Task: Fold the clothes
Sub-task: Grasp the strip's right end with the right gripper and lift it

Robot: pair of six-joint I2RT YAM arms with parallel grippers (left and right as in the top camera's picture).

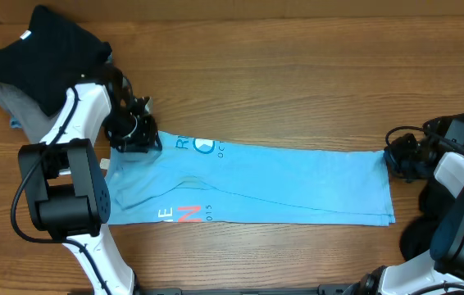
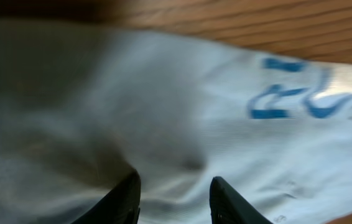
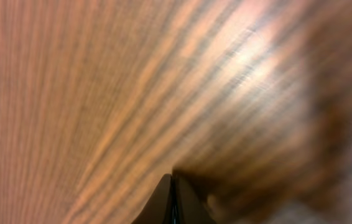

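A light blue T-shirt (image 1: 281, 184), folded into a long strip, lies across the table with its printed letters at the left end. My left gripper (image 1: 138, 135) hovers at the strip's upper left corner. In the left wrist view its gripper (image 2: 175, 186) stands open, the two dark fingers apart just over the pale cloth (image 2: 226, 124) near the blue print. My right gripper (image 1: 396, 156) sits just off the strip's right end. In the right wrist view that gripper (image 3: 173, 186) is shut with nothing in it, above bare wood. A black garment (image 1: 47, 53) lies bunched at the back left.
A grey cloth (image 1: 6, 102) shows from under the black garment at the left edge. The wooden table (image 1: 297, 74) runs behind the shirt. The arm bases stand at the front left (image 1: 60, 197) and front right (image 1: 461, 229).
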